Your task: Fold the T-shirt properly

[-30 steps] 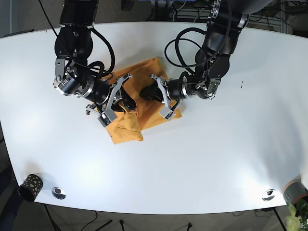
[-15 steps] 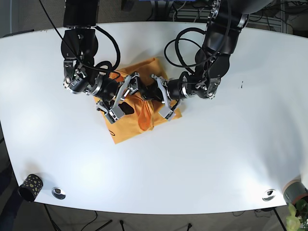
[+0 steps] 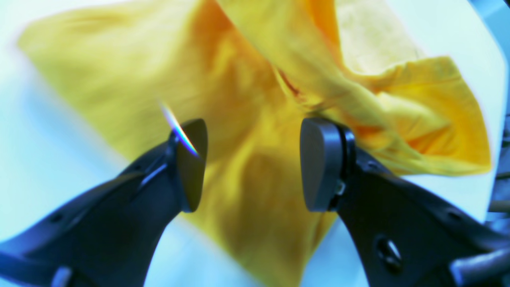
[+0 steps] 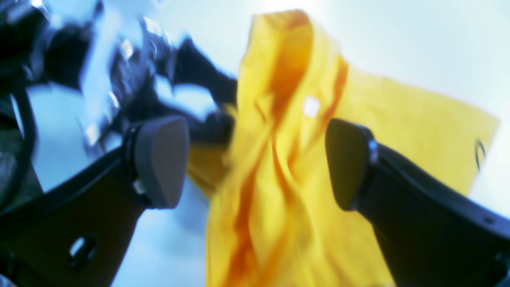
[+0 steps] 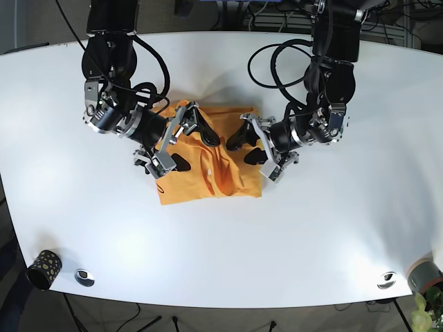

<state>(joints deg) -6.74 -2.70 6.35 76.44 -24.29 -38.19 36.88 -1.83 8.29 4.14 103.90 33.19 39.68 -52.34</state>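
The orange T-shirt (image 5: pixel 223 176) lies as a rumpled, roughly rectangular bundle in the middle of the white table (image 5: pixel 325 228). My left gripper (image 5: pixel 253 146) is open at the shirt's right edge. In the left wrist view the gripper (image 3: pixel 255 163) hovers over the yellow-orange cloth (image 3: pixel 247 99) with nothing between its fingers. My right gripper (image 5: pixel 185 138) is open over the shirt's left half. In the right wrist view the gripper (image 4: pixel 253 159) stands wide over a raised, creased fold (image 4: pixel 287 179), with the other arm blurred behind.
A dark patterned cup (image 5: pixel 43 269) stands at the front left corner next to a metal disc (image 5: pixel 84 277). Another disc (image 5: pixel 387 279) and a grey pot (image 5: pixel 423 275) are at the front right. Cables hang behind both arms.
The shirt's lifted flap has come down, leaving a squarer bundle. Both grippers have let go and opened. The left arm has drawn back to the right and the right arm has shifted slightly.
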